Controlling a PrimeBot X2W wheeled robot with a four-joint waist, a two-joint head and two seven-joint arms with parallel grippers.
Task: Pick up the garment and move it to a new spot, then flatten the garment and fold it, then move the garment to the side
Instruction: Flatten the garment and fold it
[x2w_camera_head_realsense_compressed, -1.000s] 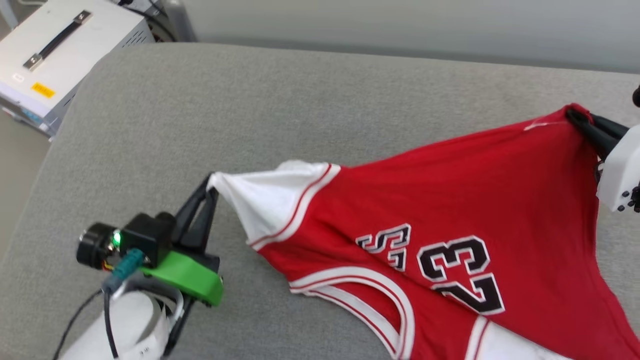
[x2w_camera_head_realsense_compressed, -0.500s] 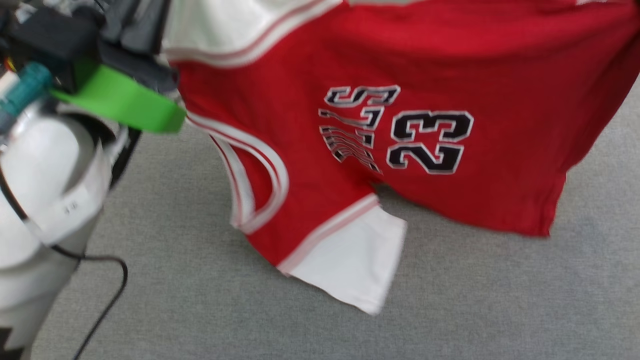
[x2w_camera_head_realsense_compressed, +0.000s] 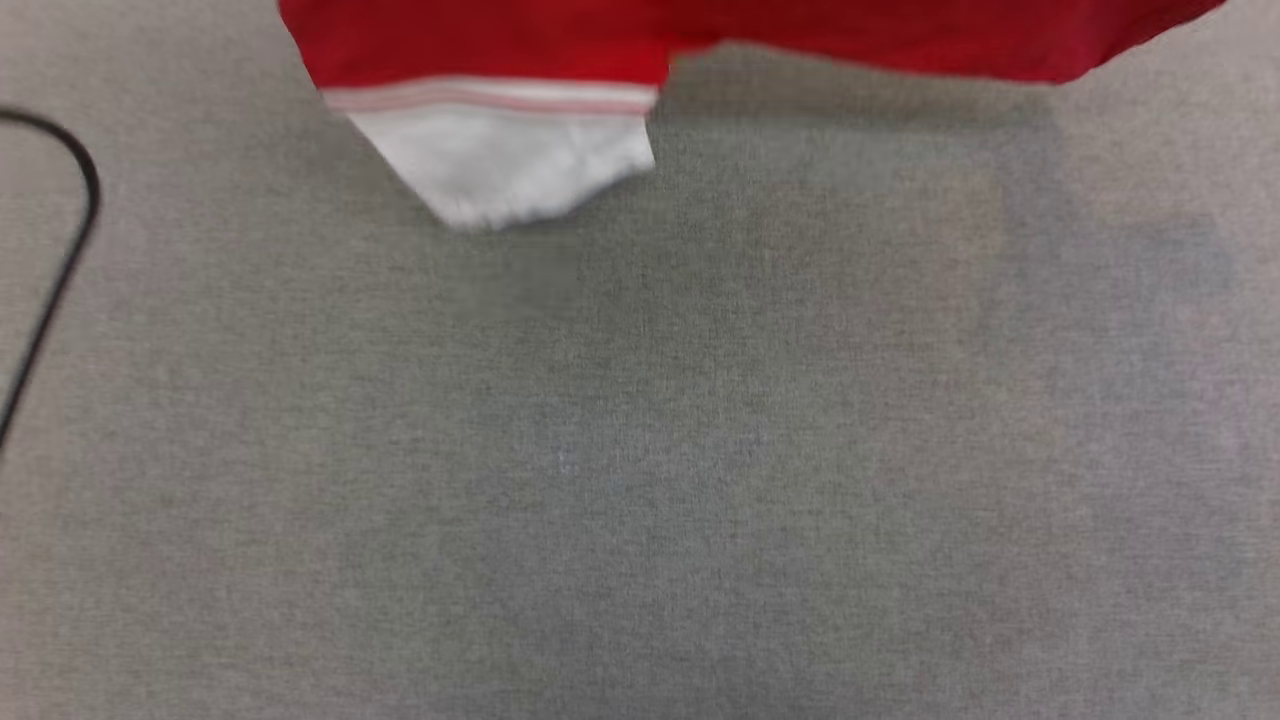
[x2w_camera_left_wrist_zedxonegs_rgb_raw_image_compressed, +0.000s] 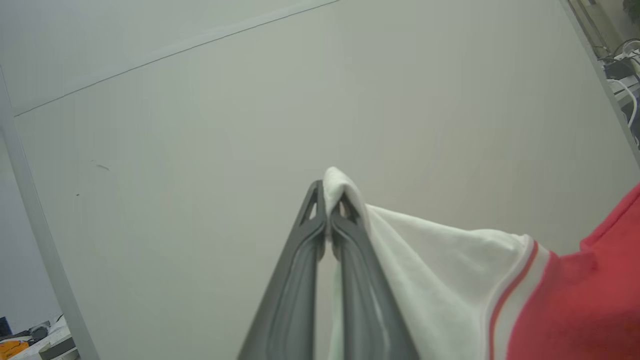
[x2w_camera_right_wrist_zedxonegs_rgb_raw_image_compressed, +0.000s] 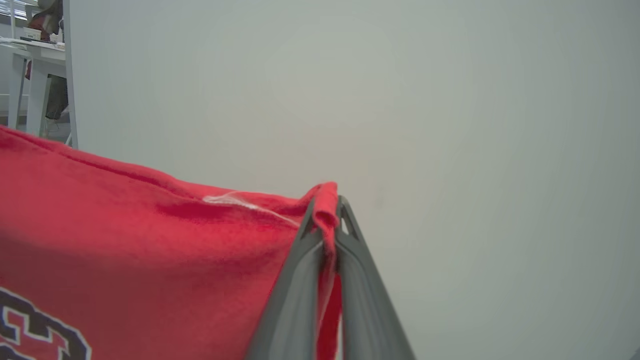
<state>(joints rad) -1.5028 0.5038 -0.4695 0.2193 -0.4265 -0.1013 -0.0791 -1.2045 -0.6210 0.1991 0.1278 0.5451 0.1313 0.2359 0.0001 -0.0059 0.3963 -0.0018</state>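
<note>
Left wrist view has the left fingers (x2w_camera_left_wrist_zedxonegs_rgb_raw_image_compressed: 300, 275) clenched on a white sleeve tip, right wrist view the right fingers (x2w_camera_right_wrist_zedxonegs_rgb_raw_image_compressed: 365, 300) on a red corner, the garment (x2w_camera_head_realsense_compressed: 800, 30) hanging above the grey surface (x2w_camera_head_realsense_compressed: 640, 450); such thin pinches might slip in a swing, dropping it crumpled.

Surface: grey woven fabric (x2w_camera_head_realsense_compressed: 640, 450), flat and smooth.
Left edge: black cable (x2w_camera_head_realsense_compressed: 66, 272) curving across it; contact unclear.
Far side: garment (x2w_camera_head_realsense_compressed: 500, 150), white sleeve tip over it; contact unclear.
</note>
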